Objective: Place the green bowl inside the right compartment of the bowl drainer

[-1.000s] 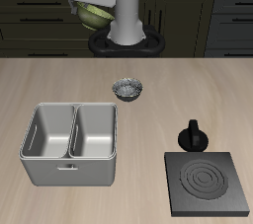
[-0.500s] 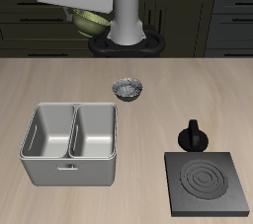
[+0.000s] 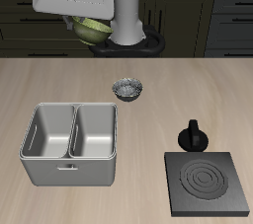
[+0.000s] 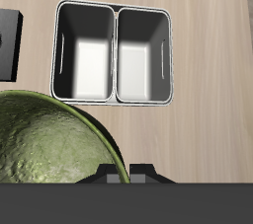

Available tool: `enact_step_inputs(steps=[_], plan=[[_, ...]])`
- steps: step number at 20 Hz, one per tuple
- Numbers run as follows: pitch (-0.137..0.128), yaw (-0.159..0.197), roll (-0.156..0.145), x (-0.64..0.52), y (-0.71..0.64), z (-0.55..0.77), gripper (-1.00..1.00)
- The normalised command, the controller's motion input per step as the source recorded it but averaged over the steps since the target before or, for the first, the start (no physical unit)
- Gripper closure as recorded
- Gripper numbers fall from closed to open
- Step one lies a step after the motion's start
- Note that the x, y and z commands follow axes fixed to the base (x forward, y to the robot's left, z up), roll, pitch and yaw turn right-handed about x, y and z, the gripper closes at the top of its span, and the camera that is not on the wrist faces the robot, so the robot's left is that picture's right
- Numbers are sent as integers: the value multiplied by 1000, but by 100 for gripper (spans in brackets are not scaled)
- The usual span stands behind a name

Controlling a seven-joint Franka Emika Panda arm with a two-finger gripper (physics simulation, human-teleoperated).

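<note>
Now lower and shifted sideways — two-finger gripper (image 3: 87, 21), carried high, jaws pinching the small glossy olive-green bowl (image 3: 91, 30) by its rim; light grey metal two-well bowl drainer (image 4: 115, 52) — well below the jaws.

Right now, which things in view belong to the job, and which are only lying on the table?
Belong to the job:
- green bowl, held up by the gripper
- bowl drainer, both wells empty
- right compartment, the goal

Only lying about:
- grey bowl
- black stove plate
- black knob-like item
</note>
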Motion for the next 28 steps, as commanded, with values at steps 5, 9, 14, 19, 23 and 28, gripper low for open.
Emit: enact_step_inputs(steps=[5,9,14,19,23,28], plan=[[-1,-6,13,281,-12,36,100],[7,-17,-4,226,-129,21,100],[2,-4,-18,292,-177,18,100],[8,-14,-6,251,-56,-26,100],[-3,-34,0,218,-10,41,100],[3,2,-8,183,-27,15,100]])
